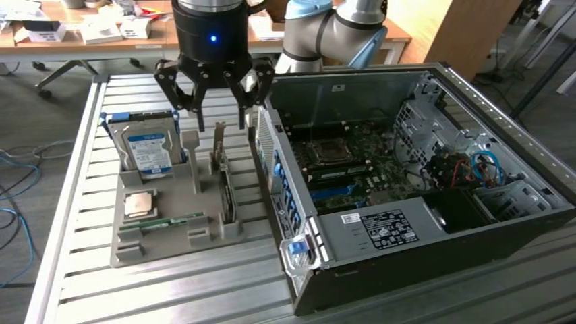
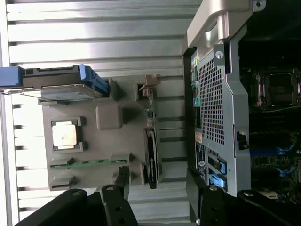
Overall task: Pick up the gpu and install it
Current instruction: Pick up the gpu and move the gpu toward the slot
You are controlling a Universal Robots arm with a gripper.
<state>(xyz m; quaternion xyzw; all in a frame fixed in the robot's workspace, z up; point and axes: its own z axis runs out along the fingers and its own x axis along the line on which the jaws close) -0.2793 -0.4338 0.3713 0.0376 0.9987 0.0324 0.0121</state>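
the gpu (image 1: 225, 185) stood on edge in a slot of the grey holder tray (image 1: 135, 251), just below the claw (image 1: 221, 125), on the slatted metal desk (image 1: 180, 290) beside the open computer case (image 1: 297, 202). the blue label on the hard drive (image 1: 148, 152) and the white label on the case's power supply (image 1: 382, 229) carried print too small to read. the claw's fingers hung spread apart, holding nothing.

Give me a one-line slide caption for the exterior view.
Open gripper hovers above the gpu standing on edge in its gray tray, beside the open computer case.
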